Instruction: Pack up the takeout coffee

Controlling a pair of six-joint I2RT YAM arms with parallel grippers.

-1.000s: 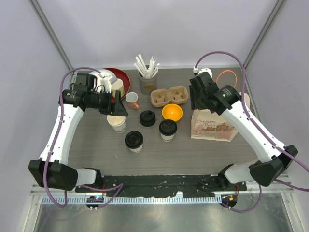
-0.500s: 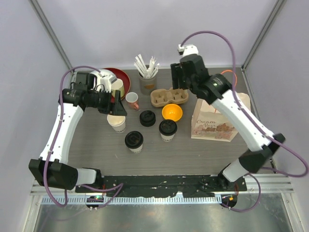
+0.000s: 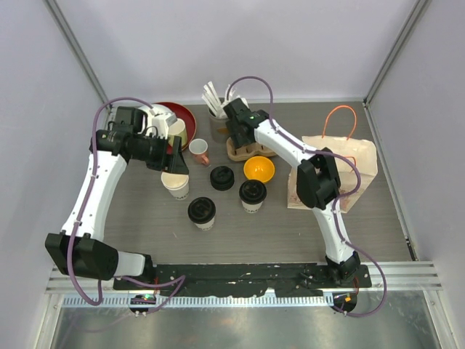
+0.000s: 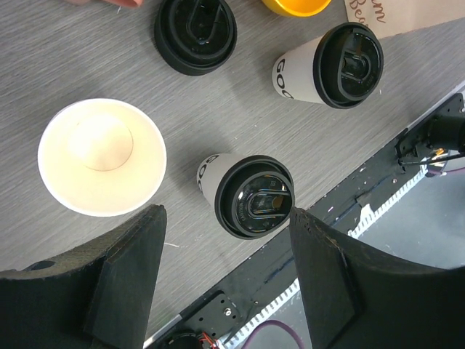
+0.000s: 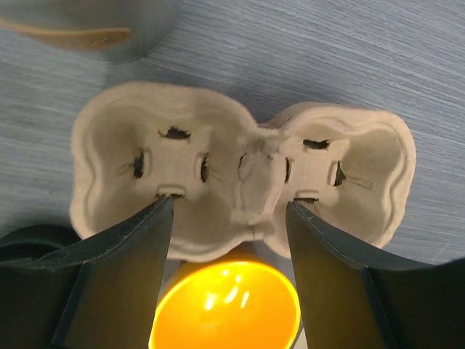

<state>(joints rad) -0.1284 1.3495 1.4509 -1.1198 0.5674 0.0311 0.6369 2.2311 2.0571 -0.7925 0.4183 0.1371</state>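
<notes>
Takeout coffee, two pieces, both upright on the grey wood-grain table [image 3: 138, 218], neither packed:
- first lidded paper cup [image 3: 202, 211]: cream-white with a black lid, nearest the arm bases; dark lettering shows on its side in the left wrist view
- second lidded paper cup [image 3: 253, 194]: same make, just on the near side of the orange bowl [image 3: 259, 169], to the right of the first and apart from it

Other stock:
- loose black lid [image 3: 221, 177]: flat on the table, between the two lidded cups and the pulp carrier
- lidless paper cup [image 3: 175, 185]: upright, empty inside, left of the loose black lid
- pulp carrier [image 5: 243, 185]: two wells, both empty, at the far side of the orange bowl and beside a metal holder [image 3: 216, 128] of white sticks
- paper bag [image 3: 341, 167]: pale, orange handles, at the right of the table
- red bowl [image 3: 185, 113] and pink-handled white cup [image 3: 198, 151]: back left

Tools:
- left gripper [image 4: 225, 280]: fingers spread wide, holding nothing, hanging just at the far side of the lidless paper cup; in its wrist view the first lidded paper cup shows between the fingers, no contact visible
- right gripper [image 5: 229, 283]: fingers spread, holding nothing, poised over the pulp carrier with its middle bridge between them; whether they touch the pulp cannot be told
</notes>
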